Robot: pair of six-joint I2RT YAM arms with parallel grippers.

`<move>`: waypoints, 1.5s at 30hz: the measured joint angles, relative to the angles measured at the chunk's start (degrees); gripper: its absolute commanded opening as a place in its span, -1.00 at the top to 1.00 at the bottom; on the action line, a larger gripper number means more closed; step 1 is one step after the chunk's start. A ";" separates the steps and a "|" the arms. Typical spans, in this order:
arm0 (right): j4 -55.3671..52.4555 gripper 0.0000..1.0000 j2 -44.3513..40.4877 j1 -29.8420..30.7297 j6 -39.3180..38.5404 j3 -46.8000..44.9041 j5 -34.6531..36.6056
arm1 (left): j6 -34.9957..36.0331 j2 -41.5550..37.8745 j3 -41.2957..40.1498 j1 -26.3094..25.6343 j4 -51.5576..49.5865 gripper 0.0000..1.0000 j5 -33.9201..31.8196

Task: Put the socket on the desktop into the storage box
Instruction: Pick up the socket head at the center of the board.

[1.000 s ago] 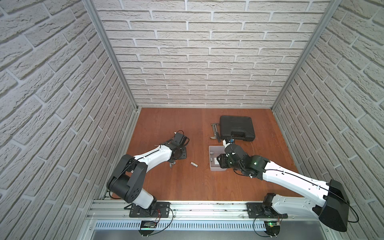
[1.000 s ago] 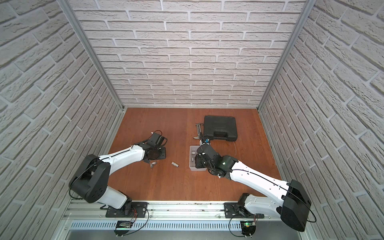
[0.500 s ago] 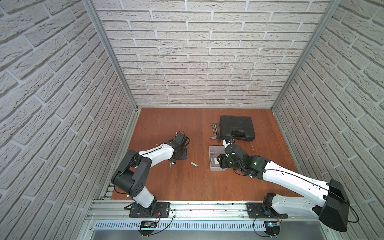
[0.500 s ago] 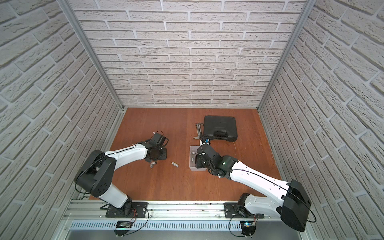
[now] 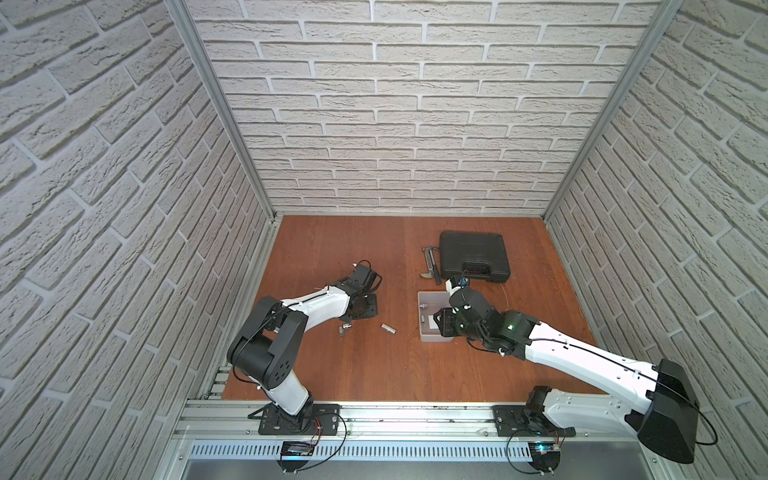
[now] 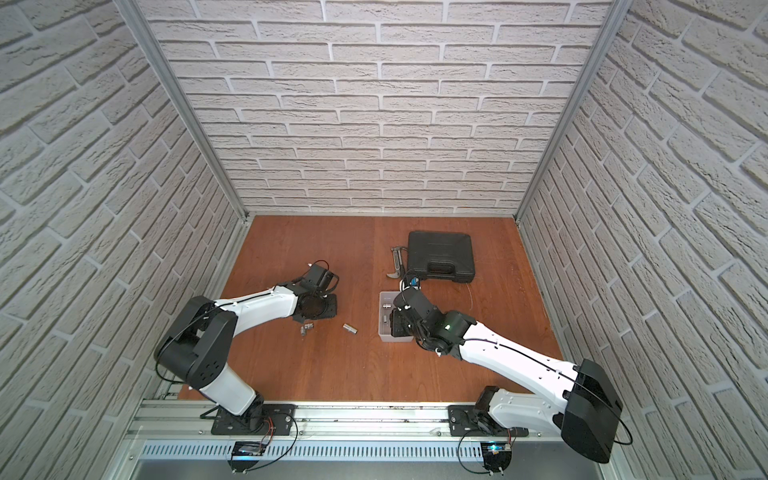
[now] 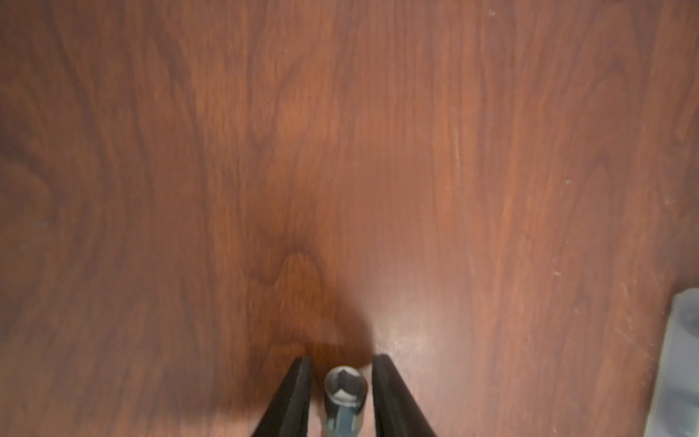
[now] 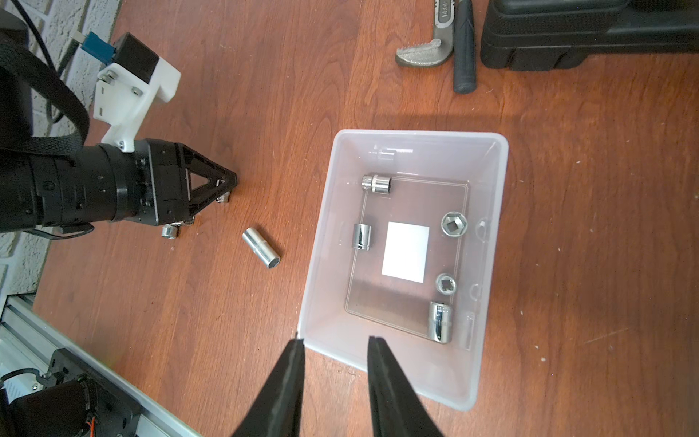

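On the reddish-brown desktop (image 5: 374, 374) a small silver socket (image 7: 346, 389) sits between the fingers of my left gripper (image 7: 342, 365), its hollow end facing the camera. A thin gap shows on each side, so the jaws are open around it. The right wrist view shows that gripper (image 8: 227, 185) low over this socket (image 8: 225, 196). A longer socket (image 5: 389, 329) (image 8: 261, 248) lies between it and the storage box (image 5: 420, 320) (image 8: 325, 265). Another small socket (image 8: 169, 230) lies beside the left gripper. My right gripper (image 8: 336, 339) hangs open and empty over the box's near edge.
Several sockets lie inside the box around its white square (image 8: 405, 251). A black handled tool case (image 5: 473, 255) stands at the back right, with a grey wrench and a dark handle (image 5: 430, 266) beside it. Brick walls close off three sides.
The left arm's elbow has swung inward and its gripper has shifted slightly toward the box. The right arm has not moved.
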 measured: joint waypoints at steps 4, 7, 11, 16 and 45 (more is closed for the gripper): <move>0.00 0.32 0.00 0.00 0.00 -0.09 0.00 | -0.50 0.07 -0.04 -0.66 0.02 0.42 -0.04; 0.00 0.32 0.00 0.00 0.00 -0.20 0.02 | -0.81 0.22 -0.04 -1.09 0.33 0.46 -0.28; -0.02 0.32 0.00 0.00 0.00 -0.31 0.22 | -0.96 0.35 -0.04 -1.40 0.57 0.52 -0.63; -0.02 0.32 -0.09 0.00 0.00 -0.31 0.42 | -1.33 0.50 -0.02 -2.21 0.94 0.44 -1.11; -0.09 0.32 -0.09 0.00 0.00 -0.31 0.87 | -2.43 0.02 -0.20 -4.72 0.11 1.00 -2.10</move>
